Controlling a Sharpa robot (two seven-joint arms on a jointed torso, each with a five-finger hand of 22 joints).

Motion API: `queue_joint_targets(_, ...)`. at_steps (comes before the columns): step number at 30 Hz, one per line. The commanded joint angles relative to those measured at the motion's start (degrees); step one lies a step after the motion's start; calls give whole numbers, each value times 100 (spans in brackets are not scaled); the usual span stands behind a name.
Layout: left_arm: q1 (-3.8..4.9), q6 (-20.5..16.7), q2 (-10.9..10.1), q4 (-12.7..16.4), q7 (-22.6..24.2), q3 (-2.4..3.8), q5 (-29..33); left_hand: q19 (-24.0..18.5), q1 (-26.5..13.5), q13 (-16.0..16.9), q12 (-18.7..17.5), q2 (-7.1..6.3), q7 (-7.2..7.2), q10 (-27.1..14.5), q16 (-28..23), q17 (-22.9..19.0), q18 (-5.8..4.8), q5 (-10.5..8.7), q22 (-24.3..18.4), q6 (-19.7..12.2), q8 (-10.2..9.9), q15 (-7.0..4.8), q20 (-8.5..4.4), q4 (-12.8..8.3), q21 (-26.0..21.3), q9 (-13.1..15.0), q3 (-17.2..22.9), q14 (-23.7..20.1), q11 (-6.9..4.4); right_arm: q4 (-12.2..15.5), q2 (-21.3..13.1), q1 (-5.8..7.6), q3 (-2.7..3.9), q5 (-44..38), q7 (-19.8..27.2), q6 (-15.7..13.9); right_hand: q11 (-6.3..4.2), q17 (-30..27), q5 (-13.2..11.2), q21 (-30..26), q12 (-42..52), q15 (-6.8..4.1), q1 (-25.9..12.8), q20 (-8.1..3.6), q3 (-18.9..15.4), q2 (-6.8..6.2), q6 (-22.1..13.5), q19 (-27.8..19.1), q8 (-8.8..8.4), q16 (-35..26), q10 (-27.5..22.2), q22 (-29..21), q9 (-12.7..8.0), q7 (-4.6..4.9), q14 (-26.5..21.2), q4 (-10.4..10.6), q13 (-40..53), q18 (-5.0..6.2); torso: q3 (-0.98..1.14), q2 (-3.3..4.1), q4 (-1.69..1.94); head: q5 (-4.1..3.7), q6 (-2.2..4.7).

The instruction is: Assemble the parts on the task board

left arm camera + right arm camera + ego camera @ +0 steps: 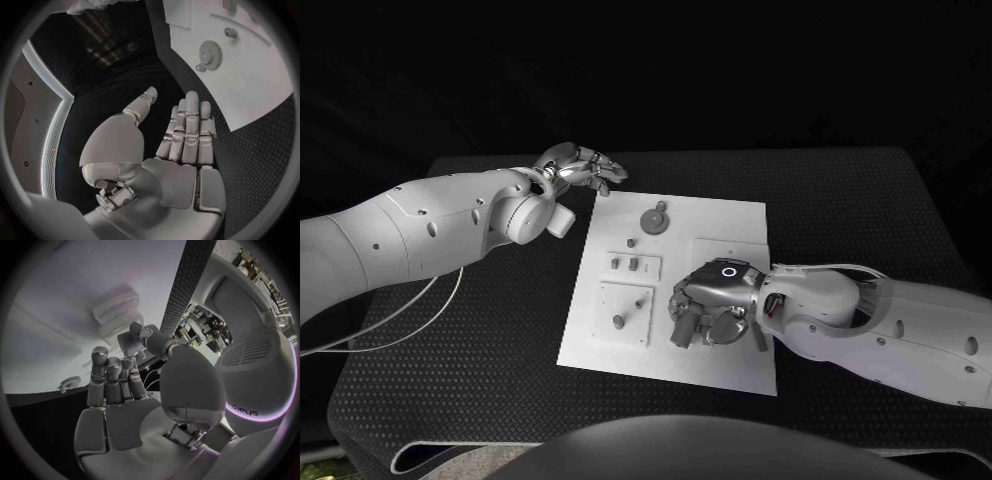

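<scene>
Head view hides the board's near right part under the right hand, whose fingers curl down; whether they hold a part I cannot tell. White task board lies mid-table, carrying a grey gear and small pegs. Left hand hovers off its far corner, fingers straight, holding nothing

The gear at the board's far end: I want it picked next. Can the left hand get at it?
Probably yes. The left hand hovers open just beyond the task board, the gear lies uncovered nearby, and the right hand is farther down.
</scene>
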Motion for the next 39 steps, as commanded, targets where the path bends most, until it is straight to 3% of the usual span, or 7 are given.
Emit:
queue_joint_targets(1,4,72,11,8,31,4,4,30,-51,-6,4,-1,7,0,-25,10,39,-36,41,-39,-9,22,-3,37,-29,-5,0,-19,28,-21,17,-2,0,-292,-58,-53,-4,-8,11,25,9,2,4,-21,56,57,282,-26,120,3,14,52,96,-46,15,8,-6,50,1,0,0,2,0)
queue_joint_targets(12,4,71,10,4,29,4,4,31,-51,-8,5,-1,9,-2,-26,12,39,-36,43,-43,-9,22,-3,37,-31,-6,0,-19,29,-90,111,-7,0,-591,-100,-108,-7,-12,11,23,9,1,33,-23,70,54,277,-43,114,-2,12,54,96,-43,6,-36,-10,50,1,3,4,1,0)
queue_joint_targets(23,4,77,5,7,22,4,3,31,-52,-9,5,-2,11,-4,-27,13,39,-36,45,-47,-10,23,-2,38,-33,-6,-2,-19,30,-215,179,-29,-1,-751,-143,-140,7,-22,11,-4,-6,16,235,12,348,67,210,-126,55,-24,-57,49,69,-20,-63,-206,-20,50,-3,0,4,10,0)
queue_joint_targets(39,4,84,8,-1,13,4,-4,32,-53,-12,5,-6,15,-7,-29,15,40,-36,48,-58,-13,24,-1,37,-36,-9,-4,-19,31,-208,202,-60,-1,-693,-94,-88,29,-17,11,4,11,34,345,38,507,17,177,-163,24,-12,-109,58,54,-8,-105,-234,-9,50,-2,-1,0,9,0)
